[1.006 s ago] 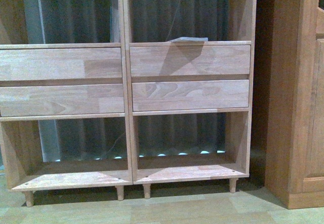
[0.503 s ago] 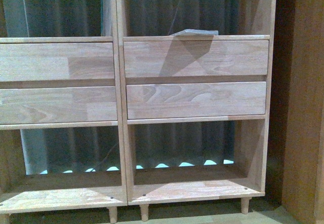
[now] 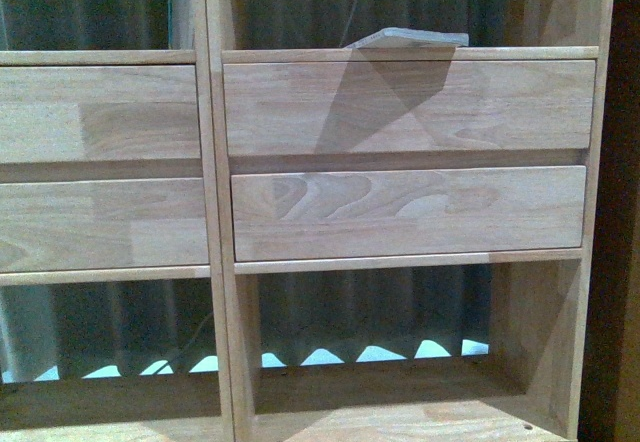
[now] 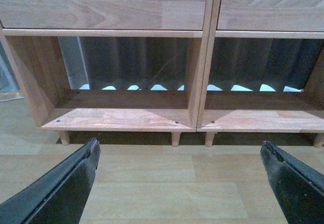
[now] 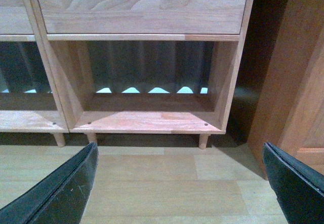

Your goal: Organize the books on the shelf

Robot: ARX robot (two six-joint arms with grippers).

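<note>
One thin book (image 3: 412, 37) lies flat in the shelf (image 3: 215, 212), on the board just above the upper right drawer front (image 3: 400, 102). It sits at that board's front edge, roughly midway along it, with one corner looking slightly lifted. Its cover colour cannot be made out, and no other book is visible. The left gripper (image 4: 179, 144) and the right gripper (image 5: 179, 145) both hang low over the floor (image 4: 152, 183), facing the shelf's bottom compartments. Each has its jaws spread wide with nothing between them. The right one is nearer the darker cabinet (image 5: 298, 82) that stands beside the shelf. The step in hand looks like the approach, with no grasp begun. The next move probably calls for lifting an arm, likely the right, up to the book's board. A book this thin and flat gives the jaws little to bite, so sliding it out over the front edge first may be needed.
</note>
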